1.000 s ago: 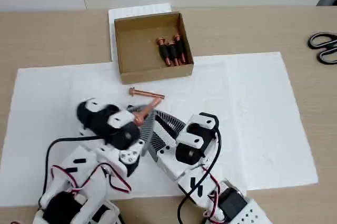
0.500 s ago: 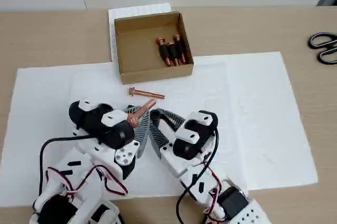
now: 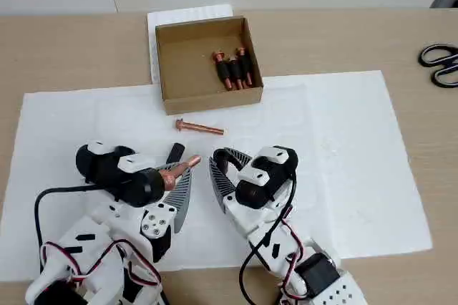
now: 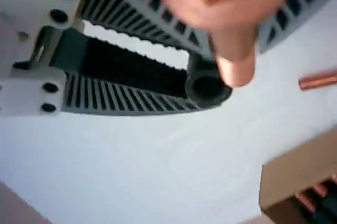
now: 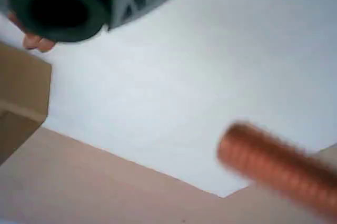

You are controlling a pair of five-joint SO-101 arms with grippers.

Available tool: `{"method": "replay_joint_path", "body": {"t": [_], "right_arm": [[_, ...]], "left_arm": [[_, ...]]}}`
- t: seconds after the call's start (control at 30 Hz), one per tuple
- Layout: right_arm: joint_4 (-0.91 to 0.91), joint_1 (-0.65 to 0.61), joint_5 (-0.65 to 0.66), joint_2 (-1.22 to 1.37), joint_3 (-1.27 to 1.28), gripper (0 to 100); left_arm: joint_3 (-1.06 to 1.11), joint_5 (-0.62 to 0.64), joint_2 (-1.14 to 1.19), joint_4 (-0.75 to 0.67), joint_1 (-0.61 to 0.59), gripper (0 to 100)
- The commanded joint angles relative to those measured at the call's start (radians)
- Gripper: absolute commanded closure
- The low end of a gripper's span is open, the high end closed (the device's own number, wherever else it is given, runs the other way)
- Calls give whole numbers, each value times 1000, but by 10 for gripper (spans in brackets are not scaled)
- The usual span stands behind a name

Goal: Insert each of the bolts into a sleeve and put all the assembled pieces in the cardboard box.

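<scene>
Holding a bolt (image 3: pixel 187 164) in the left claw (image 3: pixel 179 175) and a sleeve (image 4: pixel 126 66) in the right claw (image 3: pixel 218 163), tips facing and just apart, the arms look set for insertion, on the near side of the cardboard box (image 3: pixel 207 102).

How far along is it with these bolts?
Three assembled pieces lie in the cardboard box. The right gripper grips a black sleeve, a bolt beside its empty mouth, not yet inserted. A second bolt lies loose on the white sheet. Both still need sleeving and boxing.

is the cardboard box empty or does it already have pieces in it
Not empty: three copper bolts in black sleeves lie side by side inside the open brown cardboard box, toward one side wall.
</scene>
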Motion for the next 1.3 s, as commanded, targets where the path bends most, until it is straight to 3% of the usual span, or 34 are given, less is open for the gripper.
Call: {"method": "replay_joint_path", "body": {"t": [0.0,0.27,0.43,0.57,0.9,1.27], "right_arm": [[1,-5,5,-16,6,995],[-7,97,9,-18,-55,995],[-8,300,3,-18,-110,995],[-7,423,3,-18,-97,995],[-8,427,2,-18,-64,995],[-8,404,6,-18,-66,995]], "left_arm": [[45,25,6,12,-5,992],[392,63,0,-213,-3,992],[519,63,0,-318,-3,992],[596,77,3,-322,-29,992],[641,100,3,-259,-49,992],[673,100,0,-327,-146,992]]}}
